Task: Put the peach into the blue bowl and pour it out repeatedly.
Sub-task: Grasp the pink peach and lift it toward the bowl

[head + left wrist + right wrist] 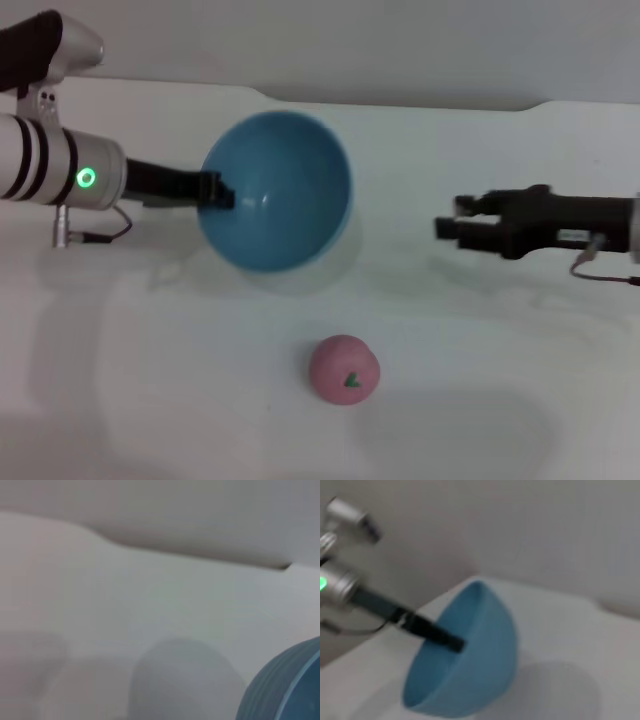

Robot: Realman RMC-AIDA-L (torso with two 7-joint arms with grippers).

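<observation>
From the head view, my left gripper (215, 190) pinched the bowl (277, 190) rim, tipped it up off the table, peach (344, 369) lying below it; my right gripper (455, 224) hung beside the bowl, its state unclear. My right wrist view showed the bowl (470, 655) empty, so I judged I should right it gently before reloading.

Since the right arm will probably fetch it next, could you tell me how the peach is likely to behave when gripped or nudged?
The peach looks round and lies loose on the white table, so a nudge would likely roll it. Its matte skin probably grips well. Being small beside the blue bowl tilted in the left end effector, it seems light. The right end effector hovers apart.
</observation>
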